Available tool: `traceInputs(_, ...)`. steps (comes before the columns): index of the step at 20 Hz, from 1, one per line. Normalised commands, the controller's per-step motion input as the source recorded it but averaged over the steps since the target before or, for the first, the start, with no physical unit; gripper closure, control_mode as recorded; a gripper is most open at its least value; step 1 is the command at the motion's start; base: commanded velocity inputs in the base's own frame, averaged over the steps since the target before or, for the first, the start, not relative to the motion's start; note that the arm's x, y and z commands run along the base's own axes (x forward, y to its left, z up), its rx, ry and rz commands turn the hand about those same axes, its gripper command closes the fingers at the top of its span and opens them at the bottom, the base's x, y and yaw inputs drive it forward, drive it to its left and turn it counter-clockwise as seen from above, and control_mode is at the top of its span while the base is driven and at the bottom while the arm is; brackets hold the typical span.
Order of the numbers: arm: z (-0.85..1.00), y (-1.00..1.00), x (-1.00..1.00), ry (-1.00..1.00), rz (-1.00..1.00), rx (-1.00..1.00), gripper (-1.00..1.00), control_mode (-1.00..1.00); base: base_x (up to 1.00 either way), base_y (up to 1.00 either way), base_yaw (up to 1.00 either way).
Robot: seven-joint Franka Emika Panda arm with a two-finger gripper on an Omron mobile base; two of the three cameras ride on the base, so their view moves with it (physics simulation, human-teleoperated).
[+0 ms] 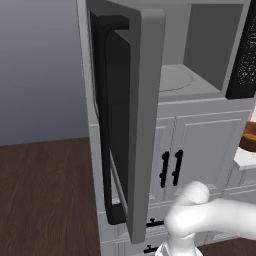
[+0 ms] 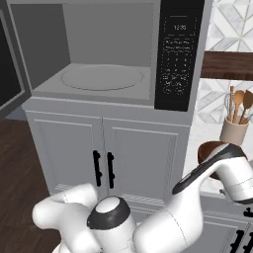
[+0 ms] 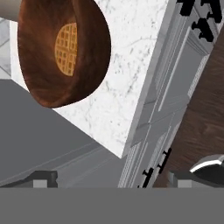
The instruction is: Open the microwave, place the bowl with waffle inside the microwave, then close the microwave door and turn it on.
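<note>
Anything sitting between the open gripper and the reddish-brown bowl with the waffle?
Nothing I can see. In the hand view, the stretch from the gripper toward the reddish-brown round bowl shows just bare white marble counter and grey cabinet side.

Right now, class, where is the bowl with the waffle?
The bowl sits on the white marble counter, near its corner, right of the microwave. In the right base view it peeks out brown behind the arm, below the jar of utensils.

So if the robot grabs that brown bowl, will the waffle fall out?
Probably not: the bowl looks deep, and the waffle lies flat at its bottom. Its walls look stiff, so it should keep its shape. The smooth rounded outside might slip in the open hand.
</note>
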Motion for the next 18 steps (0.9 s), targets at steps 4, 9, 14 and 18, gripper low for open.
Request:
traceInputs(4,-0.08,0.0,0.34,0.0,-0.04,0.0,-1.0,-1.0,0.0,0.0,0.0)
traceInputs(9,-0.04,-0.05,0.31,-0.04,-0.16,0.02,-1.0,-1.0,0.0,0.0,0.0)
traceInputs(14,-0.11,-0.18,0.26,0.0,-0.25,0.01,-1.0,-1.0,0.0,0.0,0.0)
traceInputs(18,-0.25,-0.24,0.28,0.0,-0.21,0.0,-1.0,-1.0,0.0,0.0,0.0)
